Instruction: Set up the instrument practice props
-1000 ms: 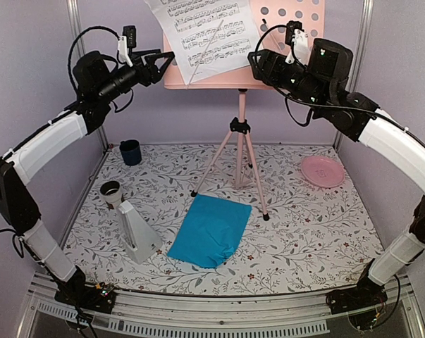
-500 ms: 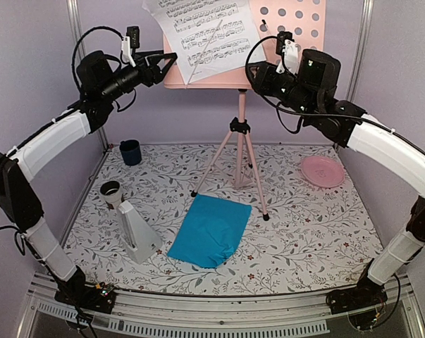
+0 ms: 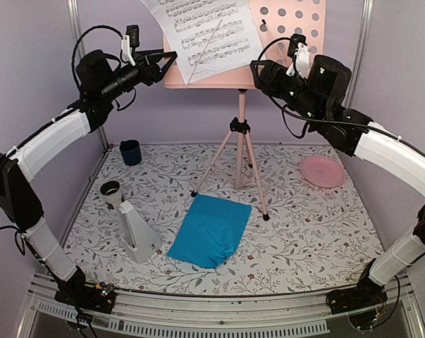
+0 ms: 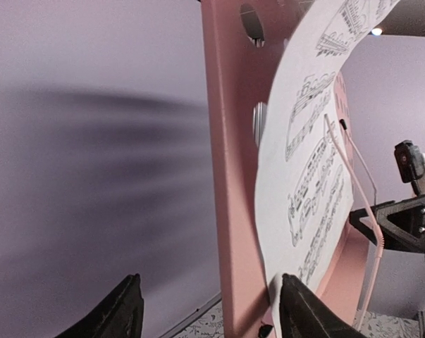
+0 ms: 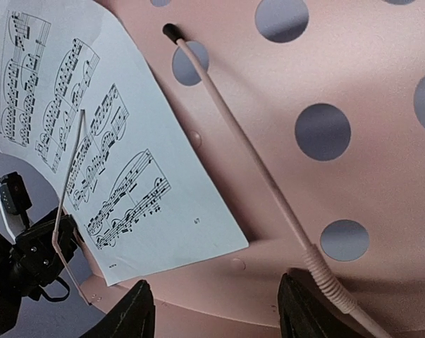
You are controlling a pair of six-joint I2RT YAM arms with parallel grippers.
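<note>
Top view: the music stand is on the surface at the back middle. The white sheet leans crooked on the left half of the tray. My left claw is at the tray's left edge and my right claw is near its lower lip. Both are there, I reckon, to square the page. The blue cloth lies flat in front of the legs. The metronome stands just left of it.

Left wrist: my left claw is wide and holds nothing. Its fingers straddle the tray edge. The page bows off the tray, its bottom corner by one finger.

Right wrist: my right claw is wide and empty, facing the bare holed half. One page-holder arm lies on bare tray, so I guess that side is free.
</note>
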